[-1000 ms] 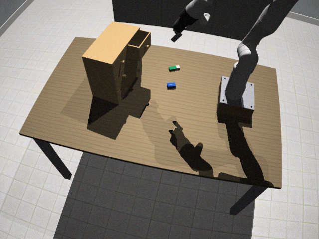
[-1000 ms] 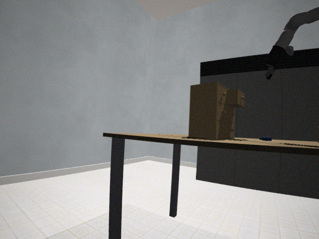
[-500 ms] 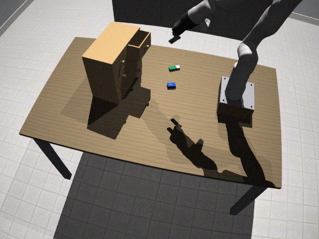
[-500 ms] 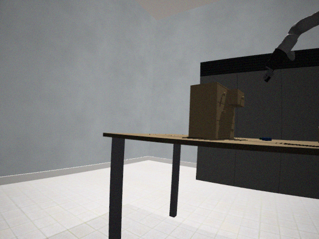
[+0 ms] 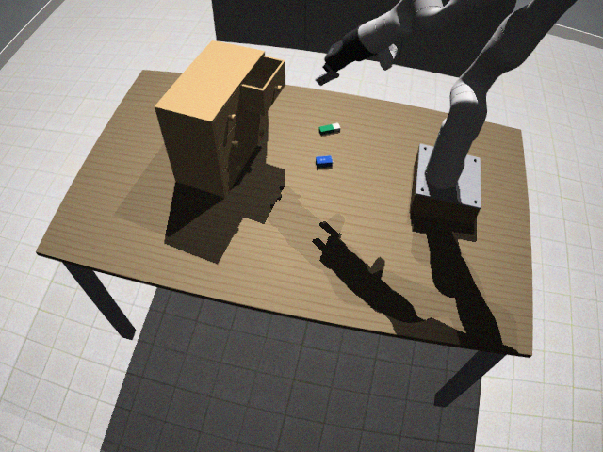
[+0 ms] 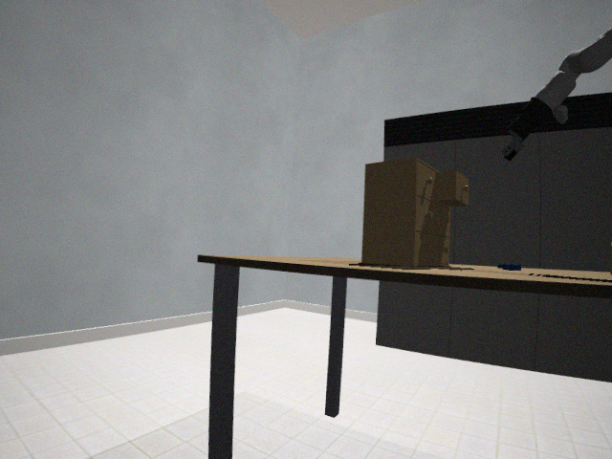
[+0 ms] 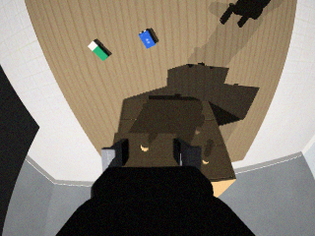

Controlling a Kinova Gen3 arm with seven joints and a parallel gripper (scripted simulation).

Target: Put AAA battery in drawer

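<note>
The small chest (image 5: 204, 104) stands on the table (image 5: 146, 252) with its top-row right drawer (image 5: 265, 75) pulled partly out and the other drawers in. The arm's jaws stand fully apart and hold nothing, high in the air beside the open drawer. The green-and-white AAA battery (image 5: 329, 128) lies on the table well apart from the chest, with a small blue block (image 5: 323, 160) near it.

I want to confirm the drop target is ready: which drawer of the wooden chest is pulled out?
Only the upper drawer at the far end of the tan wooden chest juts out, its tray showing; the other fronts sit flush.
</note>
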